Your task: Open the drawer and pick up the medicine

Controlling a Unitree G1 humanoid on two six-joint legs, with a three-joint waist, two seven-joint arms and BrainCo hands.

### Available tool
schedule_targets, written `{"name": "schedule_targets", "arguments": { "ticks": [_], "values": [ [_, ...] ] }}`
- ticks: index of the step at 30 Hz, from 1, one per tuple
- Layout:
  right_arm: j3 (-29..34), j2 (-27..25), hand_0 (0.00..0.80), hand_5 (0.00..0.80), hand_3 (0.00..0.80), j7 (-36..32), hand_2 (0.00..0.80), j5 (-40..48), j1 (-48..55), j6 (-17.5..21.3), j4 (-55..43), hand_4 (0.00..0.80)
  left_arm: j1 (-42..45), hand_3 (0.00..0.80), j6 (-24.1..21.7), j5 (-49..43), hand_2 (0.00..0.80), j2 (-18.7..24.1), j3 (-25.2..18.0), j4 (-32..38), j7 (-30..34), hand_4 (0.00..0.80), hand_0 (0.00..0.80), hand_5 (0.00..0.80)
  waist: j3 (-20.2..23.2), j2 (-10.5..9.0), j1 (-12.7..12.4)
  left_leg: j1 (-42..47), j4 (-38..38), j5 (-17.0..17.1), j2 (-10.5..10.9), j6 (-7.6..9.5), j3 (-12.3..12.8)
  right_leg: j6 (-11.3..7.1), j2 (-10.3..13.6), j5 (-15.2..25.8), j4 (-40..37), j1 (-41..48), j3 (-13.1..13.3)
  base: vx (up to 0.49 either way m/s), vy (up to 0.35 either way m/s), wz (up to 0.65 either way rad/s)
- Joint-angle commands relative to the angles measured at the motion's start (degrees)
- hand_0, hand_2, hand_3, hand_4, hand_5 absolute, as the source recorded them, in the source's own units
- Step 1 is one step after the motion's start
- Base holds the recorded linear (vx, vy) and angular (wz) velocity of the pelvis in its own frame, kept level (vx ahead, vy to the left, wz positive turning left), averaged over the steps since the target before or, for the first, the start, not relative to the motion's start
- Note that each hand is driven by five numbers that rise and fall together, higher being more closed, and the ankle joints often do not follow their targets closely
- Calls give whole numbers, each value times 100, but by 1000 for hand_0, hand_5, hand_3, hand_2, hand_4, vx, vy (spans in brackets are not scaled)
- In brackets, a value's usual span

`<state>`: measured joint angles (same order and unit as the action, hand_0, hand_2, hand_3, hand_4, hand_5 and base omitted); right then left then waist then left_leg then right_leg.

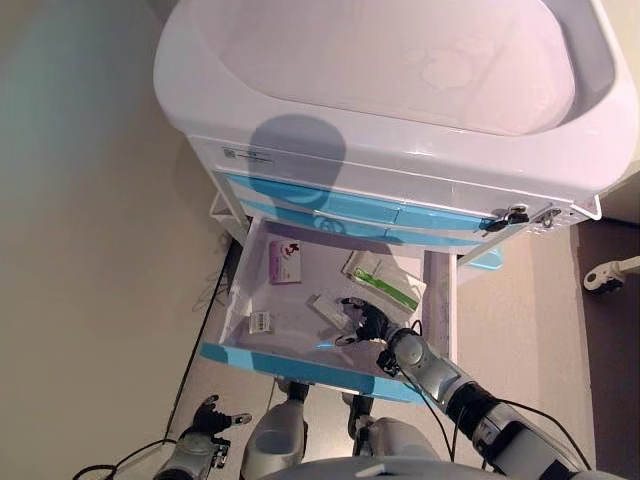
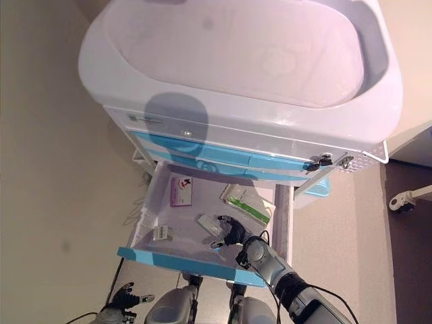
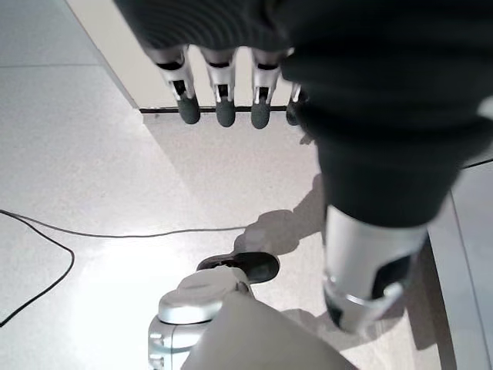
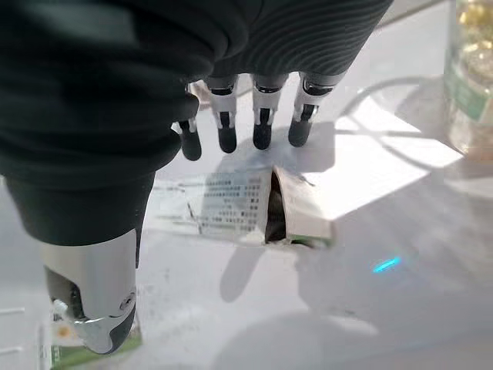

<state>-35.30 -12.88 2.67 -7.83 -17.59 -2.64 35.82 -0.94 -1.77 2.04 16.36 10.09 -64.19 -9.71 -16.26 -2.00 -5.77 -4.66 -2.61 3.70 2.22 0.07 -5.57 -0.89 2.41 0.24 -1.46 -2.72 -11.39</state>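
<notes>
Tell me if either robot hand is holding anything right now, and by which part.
Nothing is held. The right robot hand hovers open over a white box in the drawer. The left robot hand hangs open, well above the floor.
</notes>
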Motion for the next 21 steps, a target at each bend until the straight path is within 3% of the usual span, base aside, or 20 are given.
{"name": "schedule_targets", "arguments": {
  "ticks": [1,8,18,19,21],
  "values": [
    [-243,268,0,0,0,191,0,-49,-303,105,-108,0,-105,0,-9,264,0,-48,174,-233,-187,0,0,0,45,-130,-41,-329,178,-8,342,169,62,-474,339,411,478,-598,235,0,0,0],
    [-345,429,0,0,0,369,0,-177,-577,34,346,0,-174,0,-11,319,0,-92,295,-215,-275,0,0,0,-15,-54,-44,-382,184,1,361,172,86,-476,347,436,478,-660,282,0,4,-1],
    [-702,564,0,0,0,367,0,-1024,-846,-92,665,0,-318,0,-24,346,0,-128,385,-227,-345,0,0,0,-86,-9,-5,-438,193,-10,376,186,128,-479,353,459,505,-756,375,0,4,-1],
    [-743,591,132,132,132,356,132,-1082,-861,-108,691,132,-332,0,-27,348,0,-129,402,-240,-357,0,0,0,-93,-10,-7,-445,188,-8,376,185,130,-479,355,463,502,-768,380,0,0,0],
    [-822,617,232,232,232,319,232,-1169,-889,-117,670,232,-365,0,-23,374,0,-141,422,-211,-383,0,0,0,-115,-4,-12,-461,185,-2,378,186,128,-479,357,467,499,-786,386,0,0,0]
  ]
}}
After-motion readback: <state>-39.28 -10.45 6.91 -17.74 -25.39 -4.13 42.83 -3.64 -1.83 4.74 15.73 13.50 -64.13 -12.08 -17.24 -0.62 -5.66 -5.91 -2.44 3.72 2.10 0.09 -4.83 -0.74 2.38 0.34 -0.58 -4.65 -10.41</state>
